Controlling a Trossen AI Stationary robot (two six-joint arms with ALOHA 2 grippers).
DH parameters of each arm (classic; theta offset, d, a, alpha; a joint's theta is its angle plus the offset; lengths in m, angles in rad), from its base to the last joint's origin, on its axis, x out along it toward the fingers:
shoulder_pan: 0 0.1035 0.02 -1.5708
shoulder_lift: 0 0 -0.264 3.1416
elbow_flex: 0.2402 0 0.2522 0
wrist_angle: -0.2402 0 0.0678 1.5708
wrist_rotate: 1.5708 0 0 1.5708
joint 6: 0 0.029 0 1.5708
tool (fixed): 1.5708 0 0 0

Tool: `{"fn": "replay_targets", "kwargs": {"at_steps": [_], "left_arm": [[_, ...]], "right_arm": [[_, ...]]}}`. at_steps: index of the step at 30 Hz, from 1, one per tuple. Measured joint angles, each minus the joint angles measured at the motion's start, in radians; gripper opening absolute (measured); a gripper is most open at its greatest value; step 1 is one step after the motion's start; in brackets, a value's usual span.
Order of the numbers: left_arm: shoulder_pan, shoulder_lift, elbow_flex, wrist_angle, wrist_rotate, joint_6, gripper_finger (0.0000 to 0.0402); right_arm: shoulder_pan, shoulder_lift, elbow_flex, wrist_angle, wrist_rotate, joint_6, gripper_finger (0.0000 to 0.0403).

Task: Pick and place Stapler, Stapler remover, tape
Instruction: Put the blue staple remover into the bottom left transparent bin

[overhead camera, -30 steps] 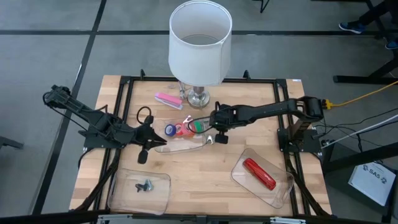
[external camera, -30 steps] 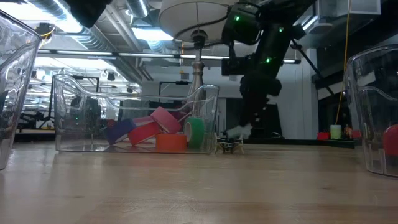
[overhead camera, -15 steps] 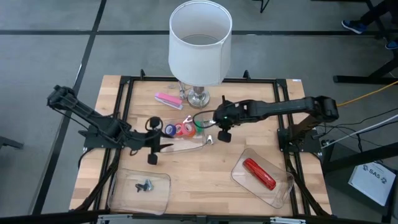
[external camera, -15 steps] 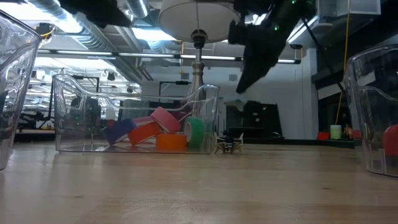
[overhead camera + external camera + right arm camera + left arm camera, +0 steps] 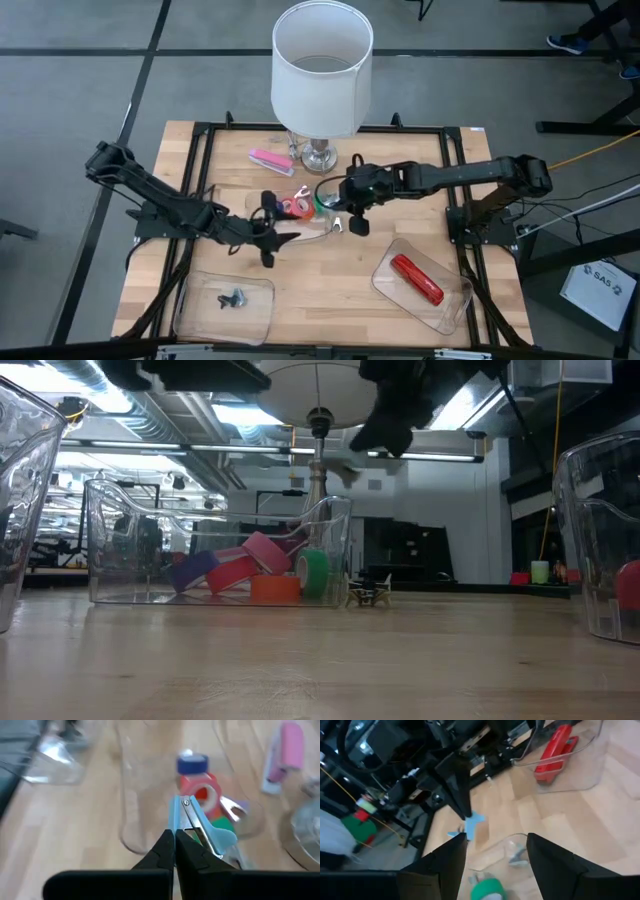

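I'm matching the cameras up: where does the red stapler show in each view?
High view: the red stapler lies in the clear plastic tray, lower right.
Low view: a red sliver at the right edge, behind the tray's wall.
Left wrist view: in view, lying in the tray.
Right wrist view: not in it.
Shared landmark: the green tape roll.

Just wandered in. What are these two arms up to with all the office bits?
They are sorting desk supplies into clear trays. The right pincer is shut on a light blue staple remover, held up above the table. The left pincer hangs open over the middle tray, where the coloured tape rolls lie. A red stapler already sits in another tray, while a pink stapler lies on the table by the lamp.
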Motion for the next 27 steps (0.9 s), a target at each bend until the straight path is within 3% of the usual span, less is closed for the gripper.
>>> {"fn": "replay_targets", "kwargs": {"at_steps": [5,13,27], "left_arm": [[0.036,0.068,0.0,0.109,0.0,0.118,0.0207],[0.074,0.147,0.0,0.245,0.04,0.257,0.0204],[0.149,0.242,0.0,0.373,0.108,0.303,0.0194]], "right_arm": [[0.022,0.0,0.0,0.073,-0.066,-0.025,0.0002],[0.036,0.0,0.0,0.139,-0.077,-0.027,0.0002],[0.037,0.0,0.0,0.156,-0.109,-0.023,0.0002]]}}
